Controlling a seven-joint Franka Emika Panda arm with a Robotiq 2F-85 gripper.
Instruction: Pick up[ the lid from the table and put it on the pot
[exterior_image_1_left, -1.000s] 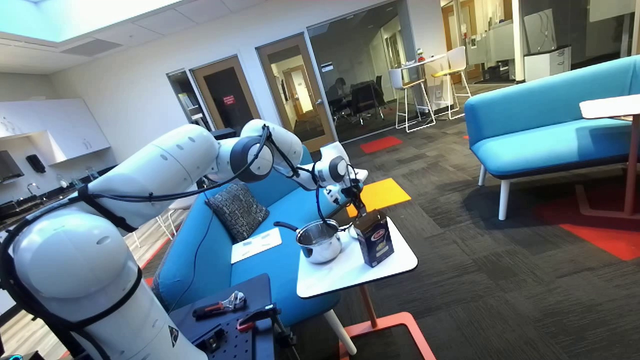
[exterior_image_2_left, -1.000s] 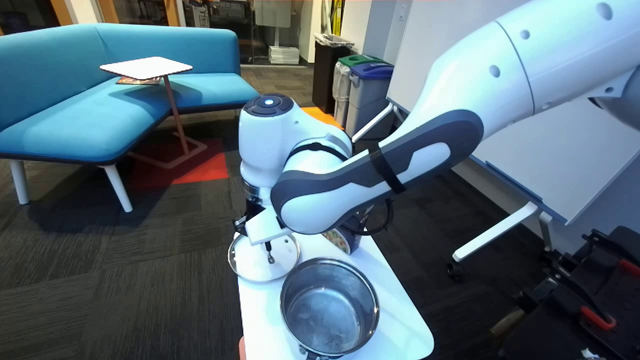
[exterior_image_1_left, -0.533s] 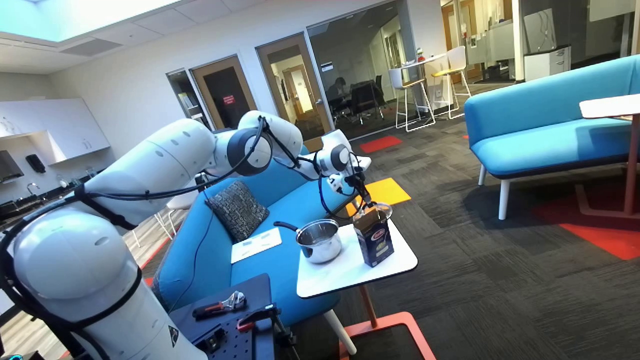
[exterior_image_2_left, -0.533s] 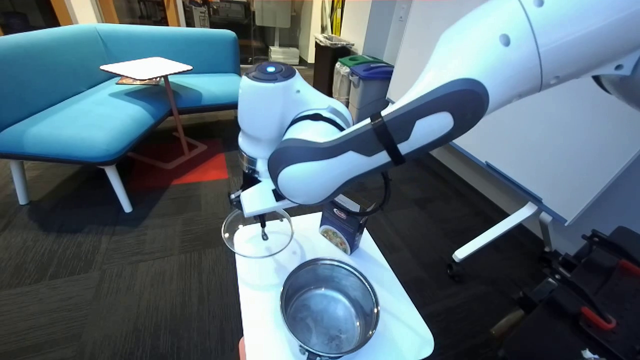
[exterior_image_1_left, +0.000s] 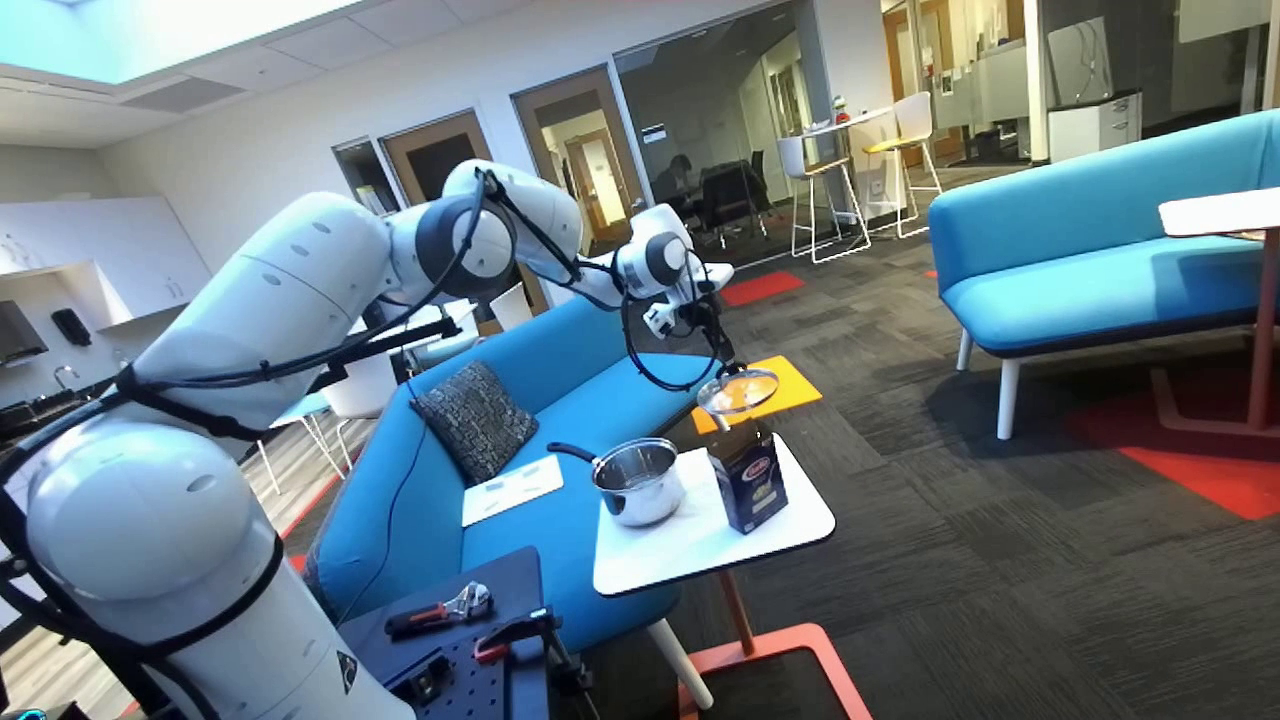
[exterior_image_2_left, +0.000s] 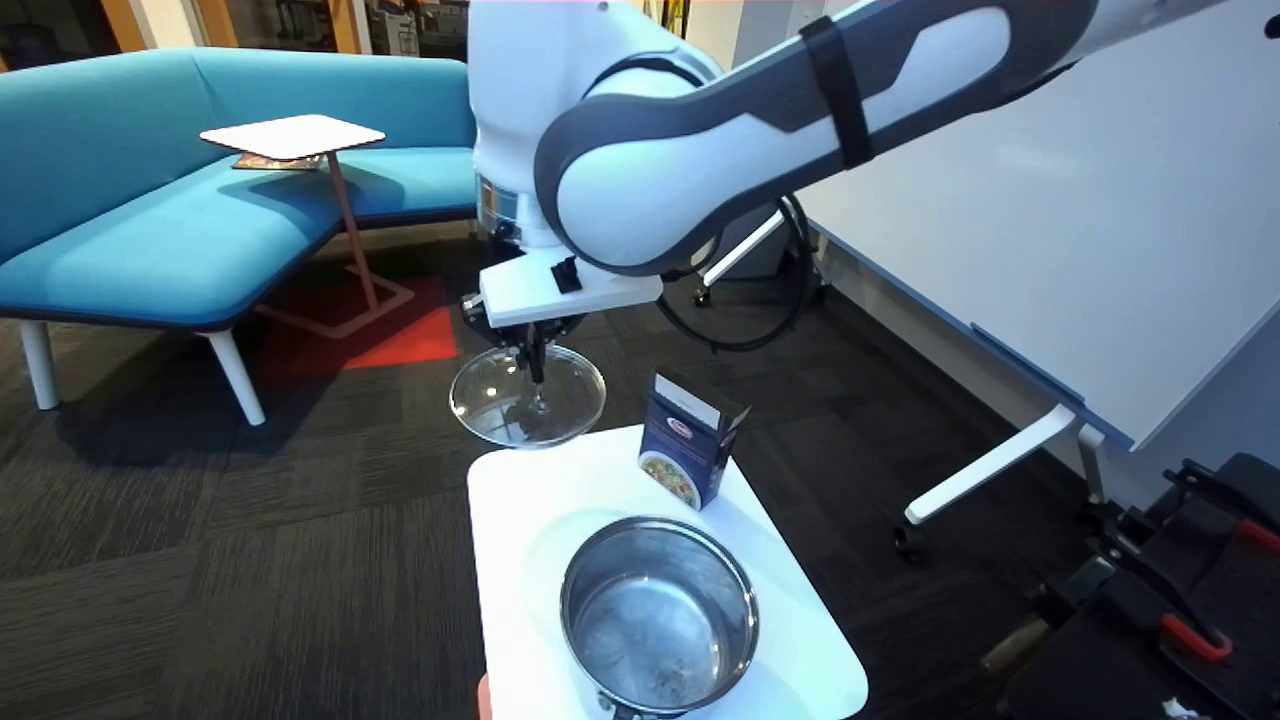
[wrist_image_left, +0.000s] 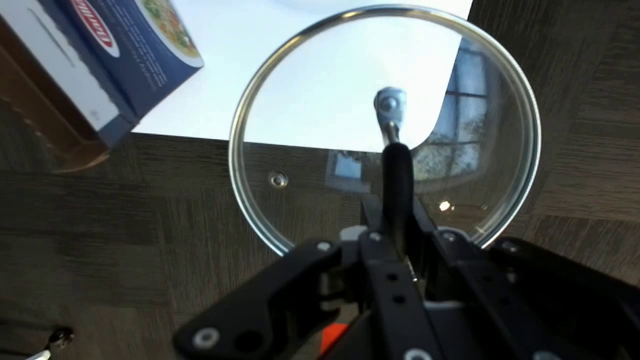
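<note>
Over 1 rounded corner of the white tabletop (exterior_image_2_left: 565, 472), and partly past its edges, the clear glass lid (wrist_image_left: 350, 120) hangs in the air with its handle upward. From the wrist view that corner shows through the glass, with carpet (wrist_image_left: 175, 210) beyond it. The Robotiq gripper (wrist_image_left: 396, 212) is clamped on the lid's black handle, 1 finger to each side, and that grip alone bears the lid.

Toward the opposite edge of the tabletop sits the steel saucepan (exterior_image_1_left: 645, 500), uncovered, its long handle pointing out past that edge. The Barilla box (exterior_image_2_left: 683, 445) stands upright near the next corner along the lid's edge, its top flaps spread.

As I judge it, the task is about 1/2 done. The pick-up looks complete, the lid being off the tabletop and in the grasp. Left to do are 4 things: carry it across to the opposite edge, centre it above the saucepan, lower it until it seats on the rim, and let go. The direct way seems to follow the side edge away from the Barilla box, so a knock should be easy to avoid. Whether the lid hangs quite level I cannot tell; any tilt would want correcting before it seats.
</note>
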